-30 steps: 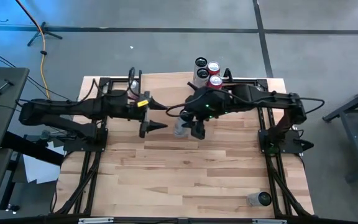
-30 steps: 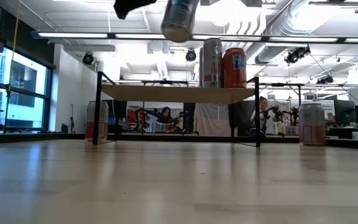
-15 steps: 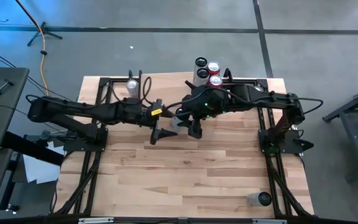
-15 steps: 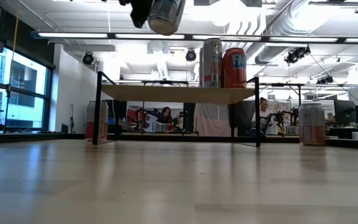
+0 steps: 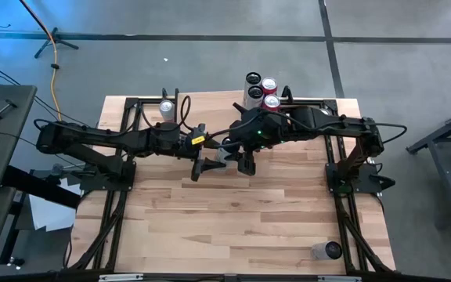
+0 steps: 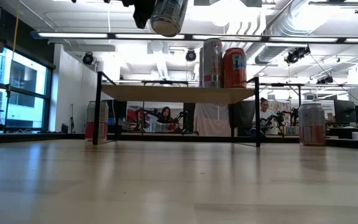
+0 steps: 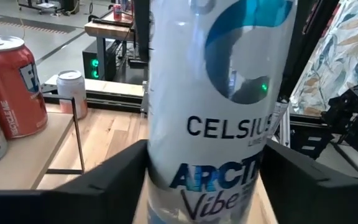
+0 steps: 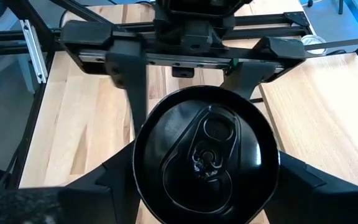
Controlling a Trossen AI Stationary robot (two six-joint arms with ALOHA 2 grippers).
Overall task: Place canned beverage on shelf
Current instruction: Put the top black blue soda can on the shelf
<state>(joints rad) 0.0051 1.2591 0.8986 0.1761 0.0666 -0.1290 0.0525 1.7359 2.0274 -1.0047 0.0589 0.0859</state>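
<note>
high: my right gripper (image 5: 237,159) clamps the white can (image 5: 225,152) mid-table, my left gripper (image 5: 202,166) closing around it | low: can (image 6: 168,15) aloft before the shelf (image 6: 178,93), two cans (image 6: 223,63) on top | left wrist: fingers (image 7: 114,180) flank can | right wrist: fingers hug can top (image 8: 206,165)

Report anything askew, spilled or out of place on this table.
No spills or damage. The white-and-blue Celsius can hangs tilted in mid-air in front of the wood-topped shelf, clamped in the right gripper, with the left gripper at it too. That looks like a handover, not a fault.
</note>
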